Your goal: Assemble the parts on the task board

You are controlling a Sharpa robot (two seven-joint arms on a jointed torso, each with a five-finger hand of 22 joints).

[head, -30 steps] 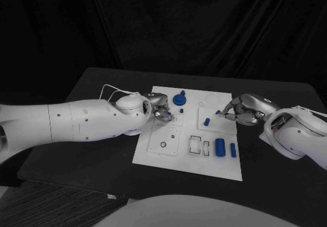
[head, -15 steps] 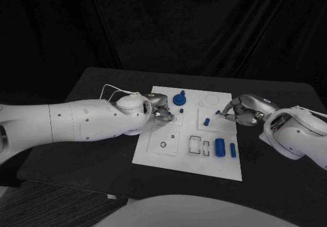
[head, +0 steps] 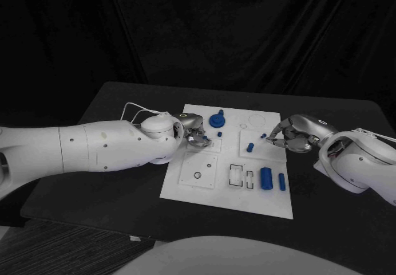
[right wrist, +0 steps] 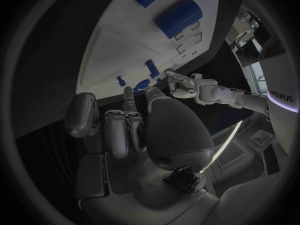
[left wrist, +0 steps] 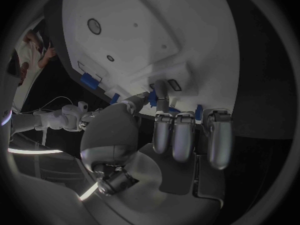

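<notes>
White arms (head: 91, 146), silver hands (head: 295, 134) (thin white cable)

1. a black table (head: 123, 189) carries everything here.
2. the white task board (head: 206, 192) lies flat on its middle, running from the near side toward the far edge.

Black table (head: 123, 189); dark drape (head: 248, 40) behind, probably cloth.
</notes>
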